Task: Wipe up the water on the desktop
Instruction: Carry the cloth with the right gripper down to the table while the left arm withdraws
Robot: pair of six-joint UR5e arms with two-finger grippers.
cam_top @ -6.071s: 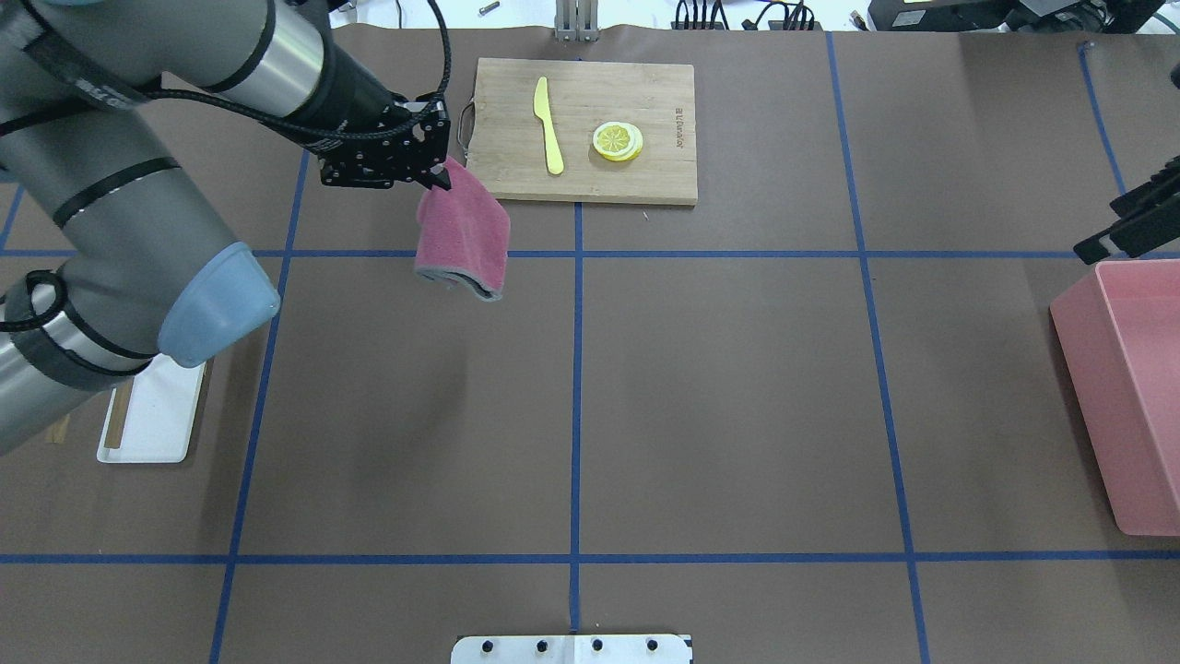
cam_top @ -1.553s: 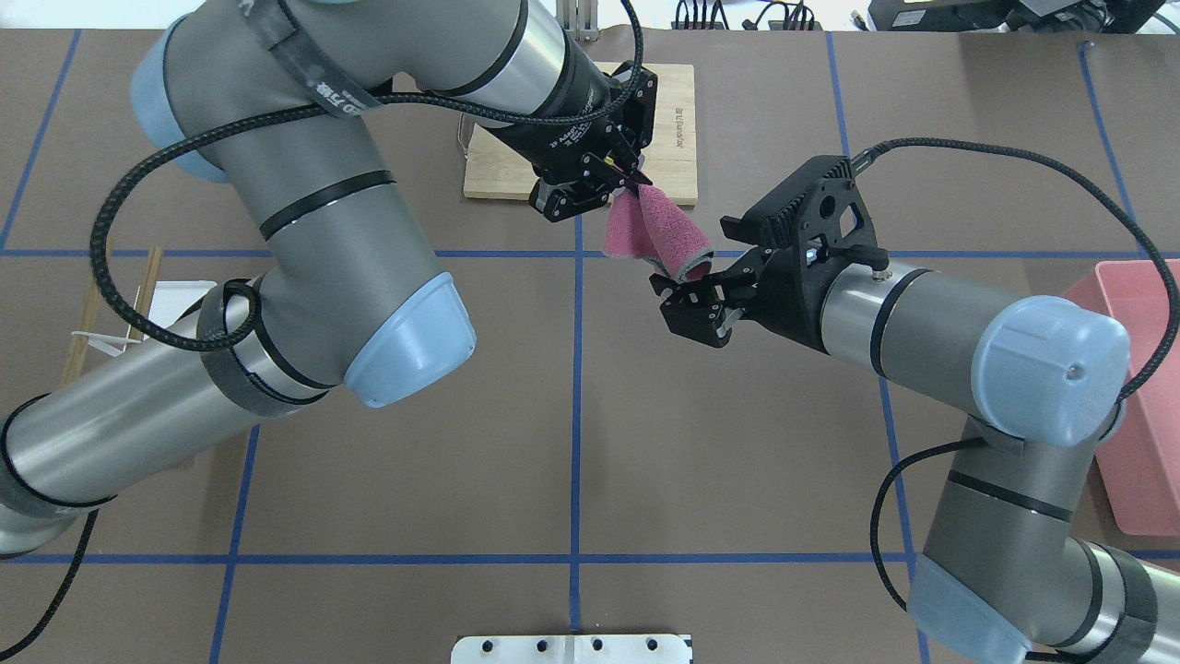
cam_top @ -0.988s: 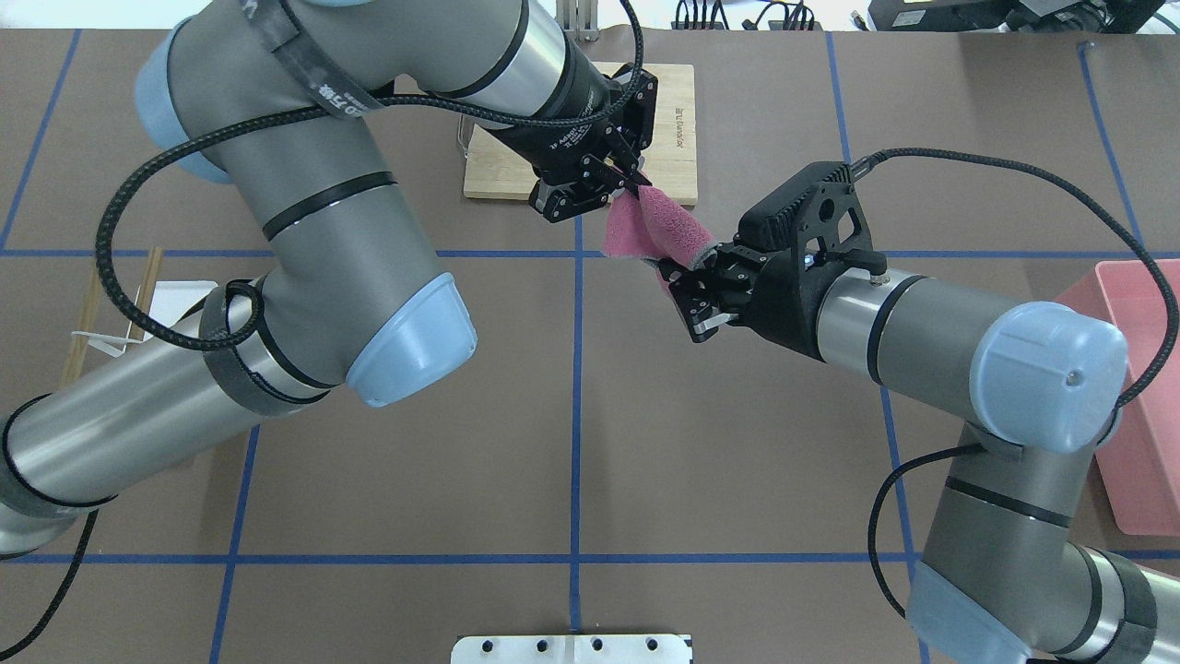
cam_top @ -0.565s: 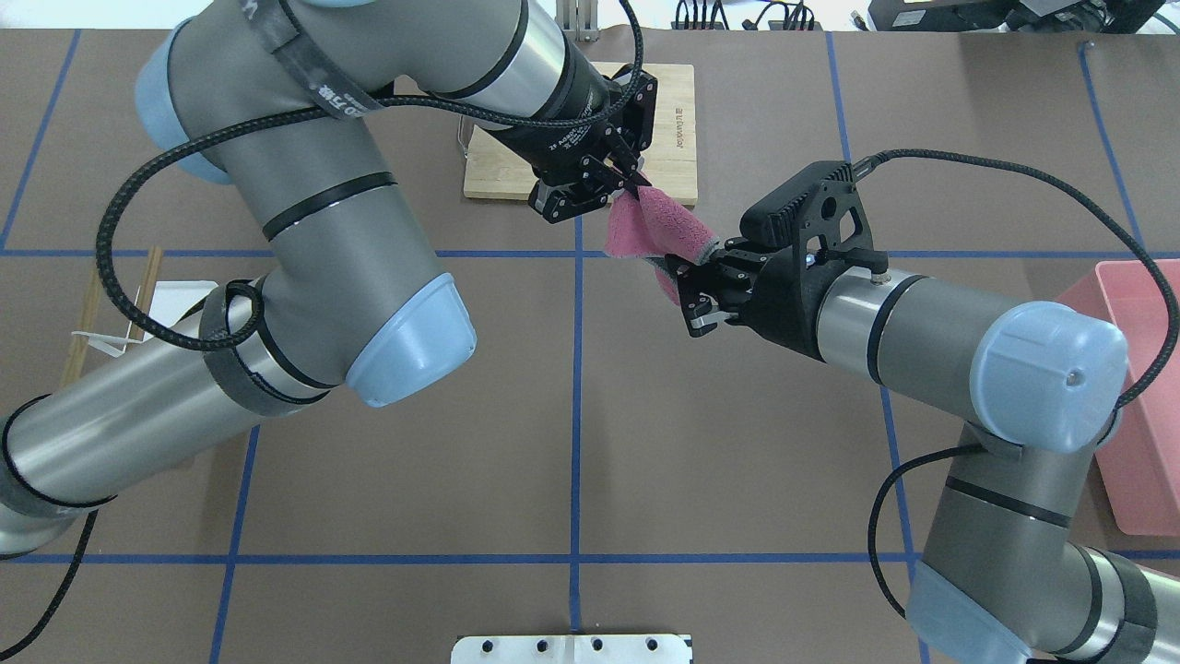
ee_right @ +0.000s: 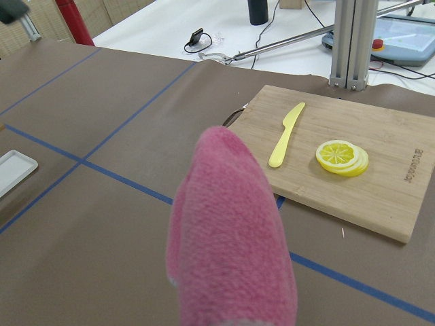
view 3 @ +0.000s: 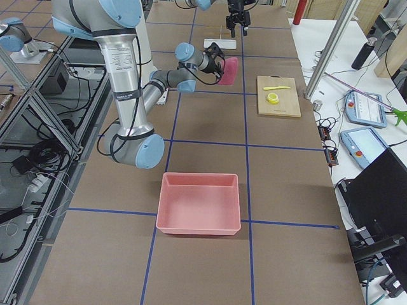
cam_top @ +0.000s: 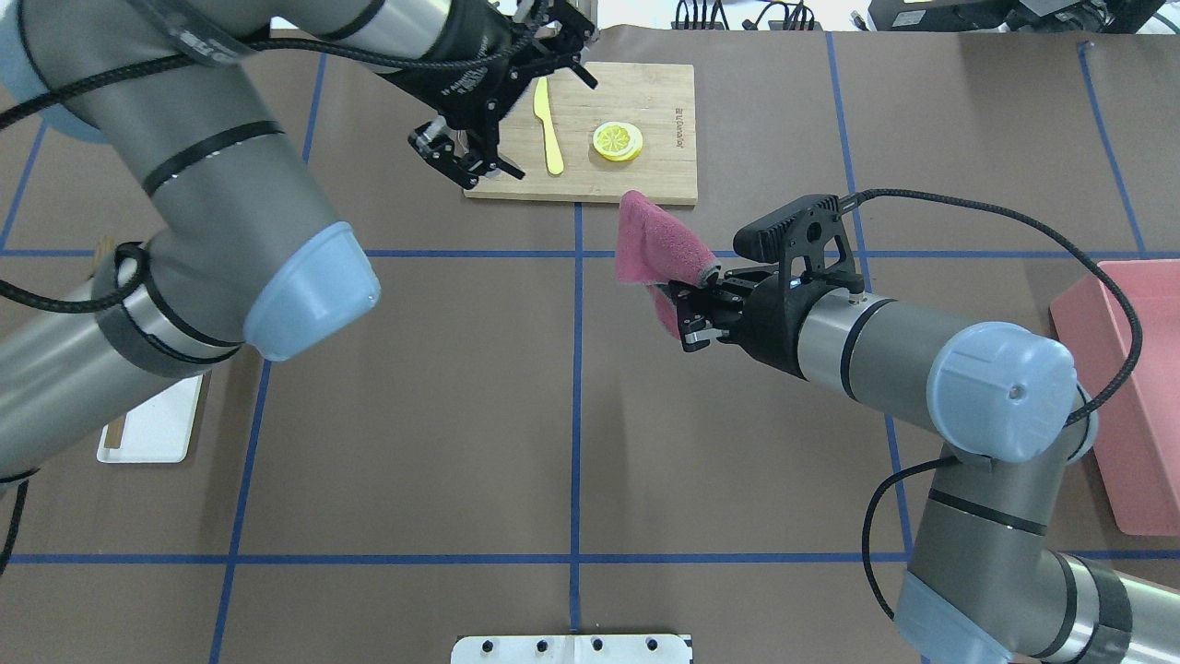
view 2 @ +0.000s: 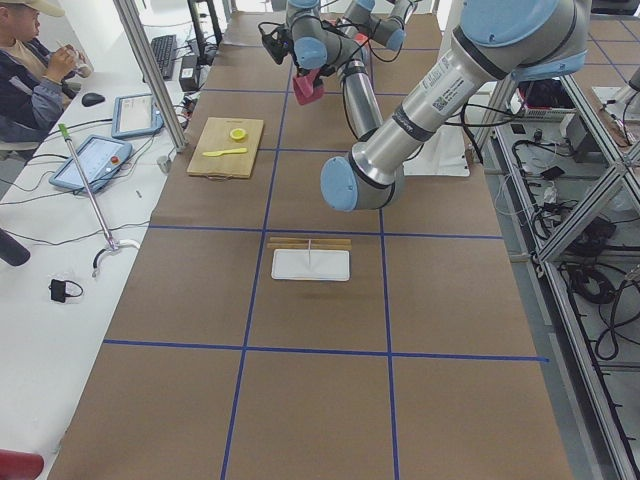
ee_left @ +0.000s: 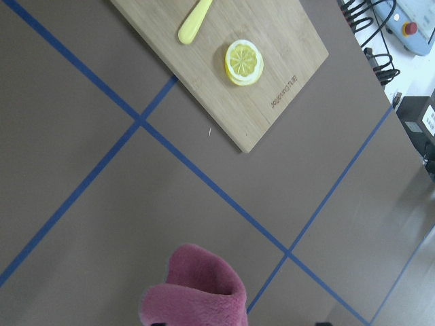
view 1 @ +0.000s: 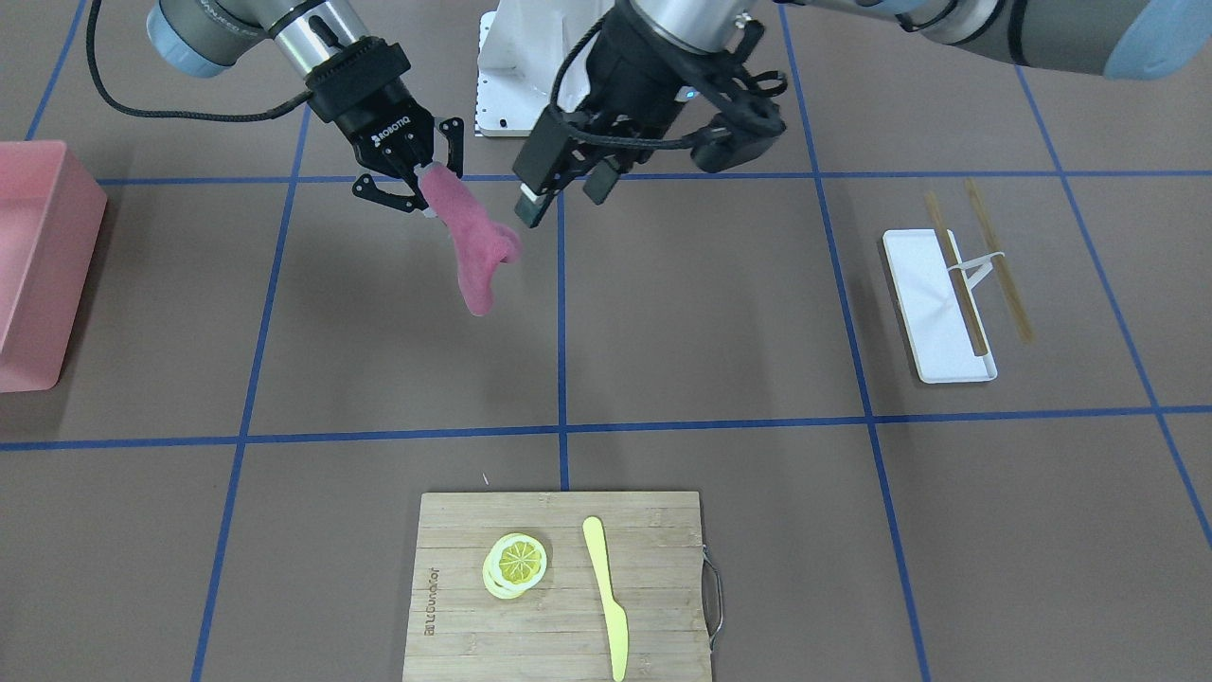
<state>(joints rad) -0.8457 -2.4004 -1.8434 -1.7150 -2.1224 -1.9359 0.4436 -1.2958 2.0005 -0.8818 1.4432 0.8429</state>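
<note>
The brown desktop (cam_top: pixel 415 415) with blue tape lines shows no water that I can make out. My right gripper (cam_top: pixel 687 314) is shut on a folded pink cloth (cam_top: pixel 656 247) and holds it above the desktop near the centre line; it also shows in the front-facing view (view 1: pixel 421 180) with the cloth (view 1: pixel 471 251) hanging from it. The cloth stands in the lower middle of the right wrist view (ee_right: pixel 231 238) and shows at the bottom of the left wrist view (ee_left: pixel 197 292). My left gripper (cam_top: pixel 470 164) is open and empty over the left edge of the cutting board, apart from the cloth.
A bamboo cutting board (cam_top: pixel 645 180) at the back holds a yellow knife (cam_top: pixel 548 124) and a lemon slice (cam_top: pixel 618 140). A pink bin (cam_top: pixel 1129 387) stands at the right edge. A white tray (view 1: pixel 933 303) with chopsticks lies on the robot's left.
My left gripper let go of the cloth and drew back left over the cutting board. My right gripper closed on the cloth and now holds it alone, slightly lower.
</note>
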